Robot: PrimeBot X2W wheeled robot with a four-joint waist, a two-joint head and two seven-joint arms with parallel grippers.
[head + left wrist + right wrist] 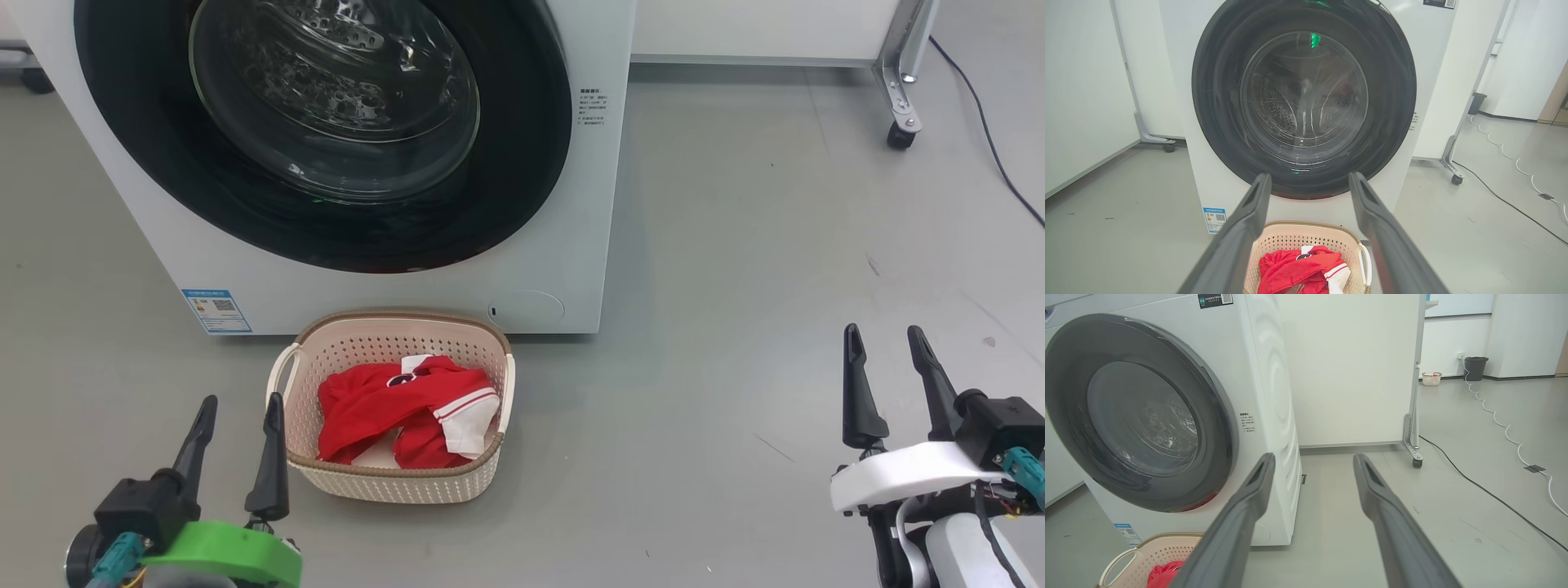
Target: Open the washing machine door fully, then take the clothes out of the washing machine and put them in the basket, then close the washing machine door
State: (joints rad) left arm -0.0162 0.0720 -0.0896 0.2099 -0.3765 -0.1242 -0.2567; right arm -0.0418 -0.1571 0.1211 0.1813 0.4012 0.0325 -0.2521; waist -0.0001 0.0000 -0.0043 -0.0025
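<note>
The white washing machine (pixel 563 204) stands ahead, its round black door (pixel 131 139) lying flat against the front with the glass bowl window (pixel 335 98) in the middle. The cream basket (pixel 392 331) sits on the floor right below it, holding the red clothes (pixel 384 404) with white trim. My left gripper (pixel 238 408) is open just left of the basket, empty. Far to the right, my right gripper (pixel 886 343) hangs open over bare floor, empty. In the left wrist view the door (pixel 1216 94), basket (pixel 1274 245) and clothes (pixel 1290 267) show between the fingers (pixel 1241 228).
A wheeled panel stand (pixel 898 90) is at the back right, with a black cable (pixel 992 147) trailing across the grey floor. In the right wrist view a white cord (pixel 1506 428), a dark bin (pixel 1475 367) and a small basket (pixel 1431 378) stand by the far wall.
</note>
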